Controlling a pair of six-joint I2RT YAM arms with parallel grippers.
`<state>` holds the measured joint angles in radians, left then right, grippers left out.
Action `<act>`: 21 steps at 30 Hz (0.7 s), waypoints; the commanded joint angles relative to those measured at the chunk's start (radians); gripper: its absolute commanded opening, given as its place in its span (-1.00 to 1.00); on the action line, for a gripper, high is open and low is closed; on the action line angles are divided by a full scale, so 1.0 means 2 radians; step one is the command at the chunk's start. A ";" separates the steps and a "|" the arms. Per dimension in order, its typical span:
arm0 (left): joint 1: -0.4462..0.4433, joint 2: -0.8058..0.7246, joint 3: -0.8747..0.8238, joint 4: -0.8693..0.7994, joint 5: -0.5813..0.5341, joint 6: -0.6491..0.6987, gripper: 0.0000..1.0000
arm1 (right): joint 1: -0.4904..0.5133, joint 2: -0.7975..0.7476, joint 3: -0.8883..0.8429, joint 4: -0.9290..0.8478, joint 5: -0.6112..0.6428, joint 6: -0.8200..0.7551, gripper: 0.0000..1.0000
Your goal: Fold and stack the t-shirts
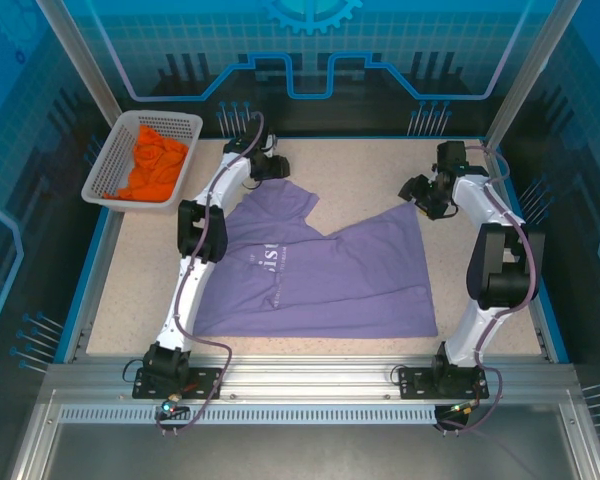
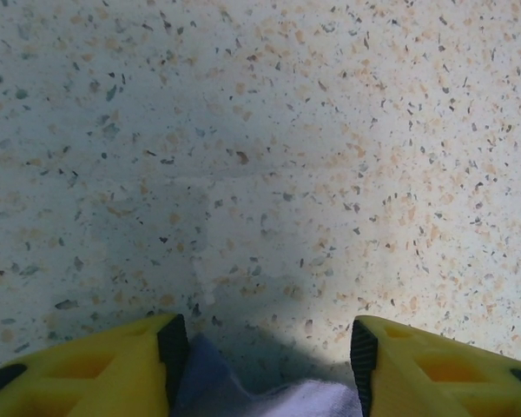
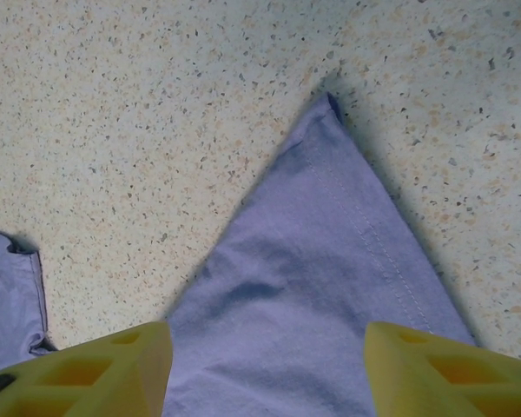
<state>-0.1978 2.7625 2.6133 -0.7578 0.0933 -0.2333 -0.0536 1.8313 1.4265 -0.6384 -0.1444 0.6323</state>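
Observation:
The lavender-purple t-shirt (image 1: 330,275) lies spread on the speckled table, white lettering (image 1: 270,262) showing, its upper edge dipping in a V at the middle. My left gripper (image 1: 270,167) hovers at the shirt's far-left corner. In the left wrist view it (image 2: 269,339) stands open, with a bit of purple cloth (image 2: 269,400) lying between the fingers and touching the left pad. My right gripper (image 1: 425,195) is at the far-right corner. It (image 3: 267,339) is open above the pointed, hemmed corner of the shirt (image 3: 321,261). The orange t-shirt (image 1: 155,165) lies crumpled in the basket.
The white mesh basket (image 1: 108,165) stands at the far left of the table. Blue enclosure walls surround the table, and a metal rail runs along the near edge. Another bit of purple cloth (image 3: 9,295) shows at the left of the right wrist view.

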 commanded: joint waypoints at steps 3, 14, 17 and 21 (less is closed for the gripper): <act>0.001 0.001 -0.011 -0.033 -0.049 -0.003 0.04 | -0.006 0.003 0.009 -0.005 -0.019 0.001 0.22; -0.004 -0.010 -0.026 -0.027 -0.094 0.002 -0.48 | -0.008 0.009 0.004 -0.009 -0.020 0.003 0.21; -0.004 -0.018 -0.033 -0.015 -0.098 -0.001 -0.67 | -0.008 0.011 0.006 -0.010 -0.024 0.002 0.20; -0.007 -0.037 -0.047 0.007 -0.103 -0.003 -0.91 | -0.008 0.016 0.011 -0.016 -0.021 0.000 0.19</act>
<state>-0.2108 2.7377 2.5568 -0.7425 -0.0761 -0.2348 -0.0536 1.8400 1.4269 -0.6395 -0.1669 0.6319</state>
